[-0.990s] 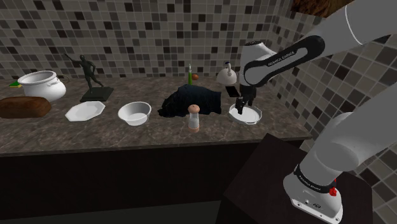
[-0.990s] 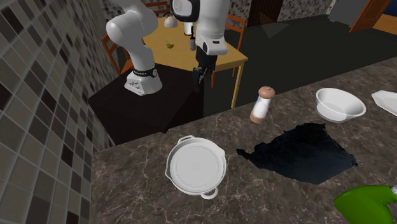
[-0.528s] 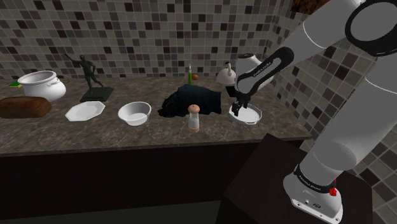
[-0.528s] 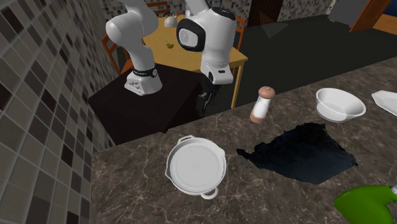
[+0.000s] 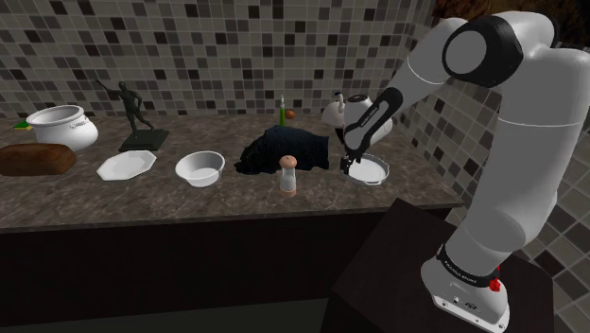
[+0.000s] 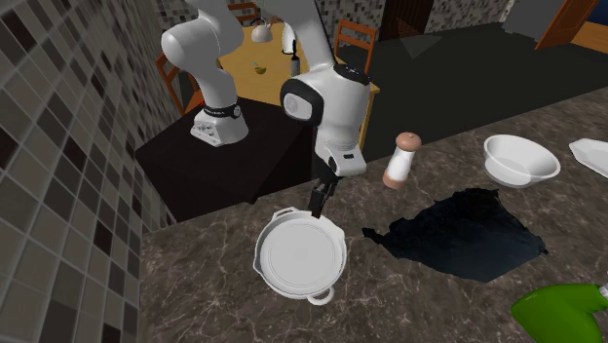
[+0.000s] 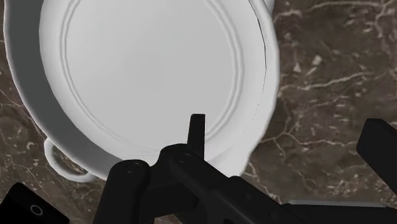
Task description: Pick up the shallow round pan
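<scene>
The gripper has come down a long way in the last second. A second ago it hung out over the stand, well apart from the pan and off the counter altogether. Half a second ago it was lower and nearer. Now its tips stand just above the pan's rim, on the side toward the stand. The arm has folded forward to carry it there, wrist tipped down at the pan.

The pan has not moved. It sits flat on the counter, white and shallow, with a small loop handle on two opposite sides, the dark cloth just beside it and the shaker beyond that.

In the wrist view the black fingers stand far apart, so the gripper is open and holds nothing. The pan's rim runs under it, with one loop handle off toward one finger.

So the approach looks nearly done and the grasp is not yet made. What is left, as I judge it, is a short drop so one finger goes inside the wall and one outside, then the close and the lift. A low wall gives little to bite on, and a shallow hold may let the pan tip
</scene>
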### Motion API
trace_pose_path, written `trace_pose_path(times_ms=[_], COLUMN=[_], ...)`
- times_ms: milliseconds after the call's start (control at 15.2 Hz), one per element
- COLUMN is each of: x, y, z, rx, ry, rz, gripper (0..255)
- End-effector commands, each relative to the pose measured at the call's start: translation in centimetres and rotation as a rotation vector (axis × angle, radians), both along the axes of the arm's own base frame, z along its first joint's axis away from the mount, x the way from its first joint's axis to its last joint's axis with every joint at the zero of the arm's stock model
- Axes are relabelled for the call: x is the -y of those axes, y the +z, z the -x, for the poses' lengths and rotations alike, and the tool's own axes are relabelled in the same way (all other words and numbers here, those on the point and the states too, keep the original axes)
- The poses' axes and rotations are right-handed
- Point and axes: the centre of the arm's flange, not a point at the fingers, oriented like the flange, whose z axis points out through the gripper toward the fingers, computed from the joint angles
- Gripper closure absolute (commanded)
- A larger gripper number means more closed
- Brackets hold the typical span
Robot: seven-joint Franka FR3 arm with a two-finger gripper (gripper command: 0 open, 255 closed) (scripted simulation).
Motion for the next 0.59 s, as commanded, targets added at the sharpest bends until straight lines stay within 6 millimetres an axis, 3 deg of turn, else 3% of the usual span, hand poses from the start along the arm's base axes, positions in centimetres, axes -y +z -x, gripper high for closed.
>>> trace_pose_path(times_ms=[0,528], x=[0.3,0.3], y=[-1.5,-5.0], z=[-0.6,-0.6], rx=[0.003,0.003], ry=[0.003,0.003], rz=[0.005,0.005], gripper=[0,0])
